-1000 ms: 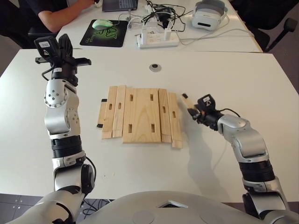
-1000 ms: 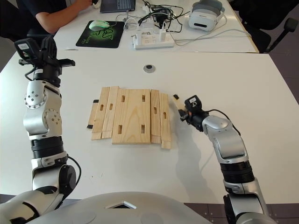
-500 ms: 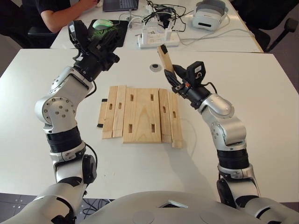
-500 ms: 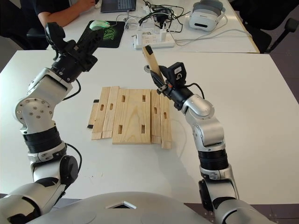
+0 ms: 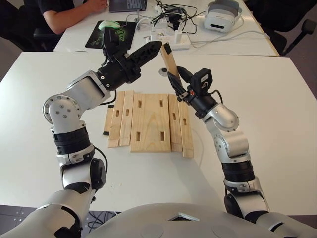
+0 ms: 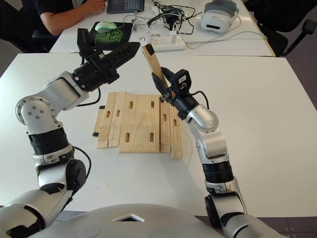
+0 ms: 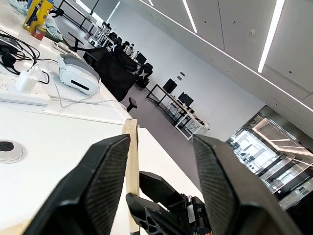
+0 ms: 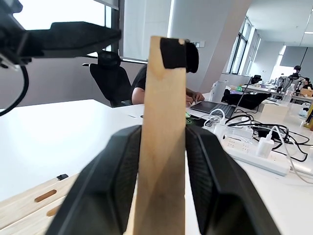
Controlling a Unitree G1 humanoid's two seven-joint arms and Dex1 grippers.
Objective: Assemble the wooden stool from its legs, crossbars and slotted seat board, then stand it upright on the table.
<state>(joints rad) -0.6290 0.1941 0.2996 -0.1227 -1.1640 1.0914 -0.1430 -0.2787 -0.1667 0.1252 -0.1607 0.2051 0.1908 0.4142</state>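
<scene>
The slotted seat board point(image 5: 151, 121) lies flat mid-table, with wooden slotted bars on its left point(image 5: 121, 118) and right point(image 5: 180, 121). My right gripper point(image 5: 177, 79) is shut on a wooden crossbar point(image 5: 170, 62), holding it nearly upright in the air over the boards' far edge; the crossbar point(image 8: 164, 147) has a black pad at its top end. My left gripper point(image 5: 151, 51) is open, with its fingers pointing at the crossbar's top end from the left. In the left wrist view the crossbar point(image 7: 131, 161) stands just beside one finger point(image 7: 105, 186). I cannot tell if they touch.
A small black-tipped wooden piece point(image 5: 107, 121) lies left of the bars. A round cable grommet point(image 7: 7, 151) sits in the table behind the boards. The neighbouring table behind holds a power strip point(image 5: 166, 39), a white headset point(image 5: 223, 15) and a mouse pad point(image 5: 110, 32).
My right gripper lifted the crossbar from the table right of the boards up to upright over their far edge. My left arm swung from high at the left towards the crossbar's top.
</scene>
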